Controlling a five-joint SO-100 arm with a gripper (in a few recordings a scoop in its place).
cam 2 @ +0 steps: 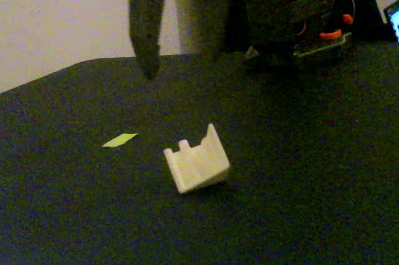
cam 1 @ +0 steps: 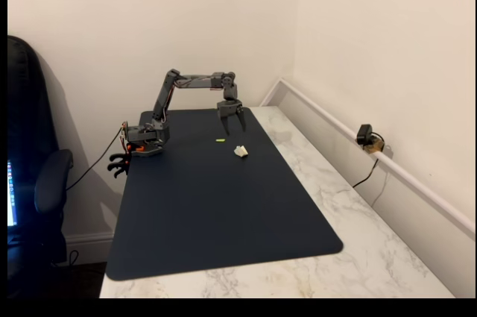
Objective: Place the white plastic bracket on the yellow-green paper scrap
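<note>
My gripper (cam 1: 231, 124) hangs spread wide and empty above the dark mat (cam 1: 216, 205), tips pointing down, at the end of the arm stretched out from its base (cam 1: 145, 139) at the mat's left edge in a fixed view. I read that wide spread as readiness for a pick: nothing is between the fingers, so the bracket has yet to be taken.

I'll place everything against the white plastic bracket (cam 1: 241, 151). Going left to right in that view, the base sits well to its left, the yellow-green paper scrap (cam 1: 220, 139) lies near it on the left and a little farther back, and the gripper hovers above and behind it, roughly over the gap between scrap and bracket. To the bracket's right the mat ends and the marble tabletop (cam 1: 335, 205) begins.

From the low fixed view, one dark finger (cam 2: 145, 22) hangs at upper left, the scrap (cam 2: 120, 140) lies flat to the left of the bracket (cam 2: 198, 162), and the two are clearly apart. The bracket rests tilted on the mat with its notched edge up, which I judge will make a clean pinch awkward unless I line the fingers across its flat faces.
</note>
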